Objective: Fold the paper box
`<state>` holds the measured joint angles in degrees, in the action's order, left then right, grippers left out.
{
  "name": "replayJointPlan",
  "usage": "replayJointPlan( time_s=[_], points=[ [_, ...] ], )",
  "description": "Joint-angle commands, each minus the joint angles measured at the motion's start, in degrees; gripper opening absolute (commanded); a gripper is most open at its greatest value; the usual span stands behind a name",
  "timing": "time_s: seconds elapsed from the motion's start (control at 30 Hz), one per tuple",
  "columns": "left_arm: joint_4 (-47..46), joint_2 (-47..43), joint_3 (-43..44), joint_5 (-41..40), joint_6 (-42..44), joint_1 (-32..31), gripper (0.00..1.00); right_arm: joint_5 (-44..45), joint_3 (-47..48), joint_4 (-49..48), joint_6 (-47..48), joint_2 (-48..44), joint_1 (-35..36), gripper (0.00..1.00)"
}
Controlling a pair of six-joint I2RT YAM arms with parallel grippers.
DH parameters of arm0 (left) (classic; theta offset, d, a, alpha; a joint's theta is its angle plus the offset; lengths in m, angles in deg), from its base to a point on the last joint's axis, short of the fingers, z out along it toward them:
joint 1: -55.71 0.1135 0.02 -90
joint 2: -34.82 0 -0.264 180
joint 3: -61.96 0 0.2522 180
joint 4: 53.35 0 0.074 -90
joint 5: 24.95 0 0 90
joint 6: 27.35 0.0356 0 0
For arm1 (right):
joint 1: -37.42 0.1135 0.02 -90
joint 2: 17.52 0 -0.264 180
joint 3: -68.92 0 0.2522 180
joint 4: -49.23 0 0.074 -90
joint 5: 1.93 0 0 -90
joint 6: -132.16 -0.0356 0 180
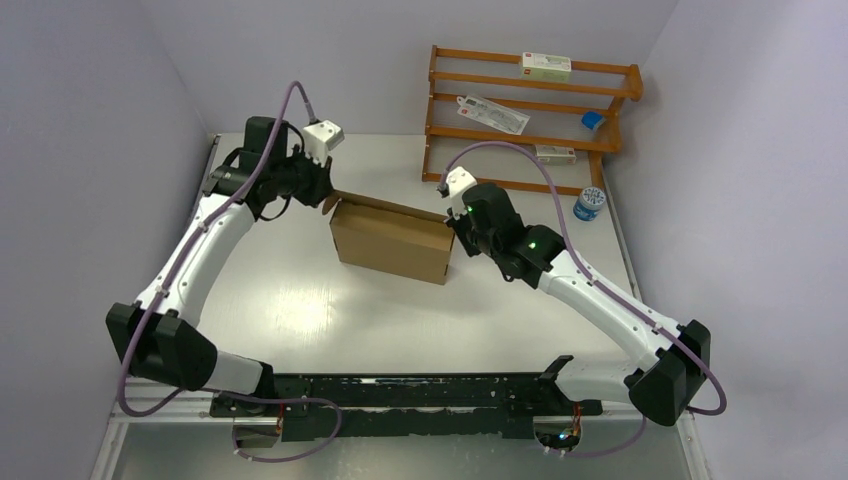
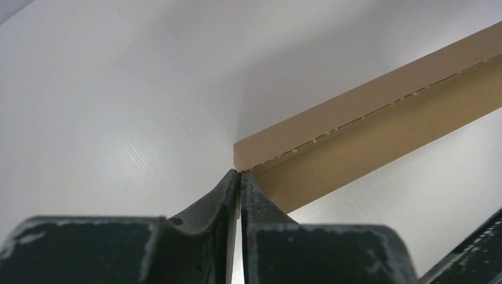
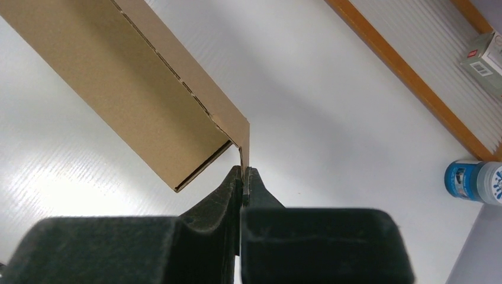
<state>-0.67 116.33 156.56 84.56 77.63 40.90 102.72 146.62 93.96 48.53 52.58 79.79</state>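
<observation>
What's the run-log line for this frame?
left gripper: shut on paper box corner | right gripper: shut on opposite end flap | box: spans between both grippers

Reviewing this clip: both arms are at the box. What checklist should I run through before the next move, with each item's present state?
1. Left gripper shut on a flap of the box: ok.
2. Right gripper shut on the flap at the other end: ok.
3. Right end of the box closed: not ok, a gap shows there in the right wrist view.
4. Box resting on the table: cannot tell.
5. Bottle and rack apart from the box: ok.
</observation>
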Motion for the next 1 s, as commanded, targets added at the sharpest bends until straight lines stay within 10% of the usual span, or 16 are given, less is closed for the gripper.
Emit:
replayJointPlan(
  time_s=[0.0,0.1,0.4,0.97],
  points=[
    [-0.8,-3.8,-1.7,3.6,-5.8,0.2,0.1,-2.9,3.3,1.7,-3.2,0.5,-0.2,0.0],
    [0.5,-4.5,-2.8,2.8,-8.3,0.1,0.07,-4.1,4.9,3.6,-5.0,1.9,-0.1,0.0],
    [-1.0,-8.6,-4.9,-13.8,-8.6,0.1,0.63,-3.1,2.9,1.2,-3.6,1.4,0.1,0.0],
    [-2.9,-13.5,-12.5,-16.9,1.6,-2.4,0.65,1.6,0.4,-2.3,-2.1,-1.2,0.2,0.0]
  ],
)
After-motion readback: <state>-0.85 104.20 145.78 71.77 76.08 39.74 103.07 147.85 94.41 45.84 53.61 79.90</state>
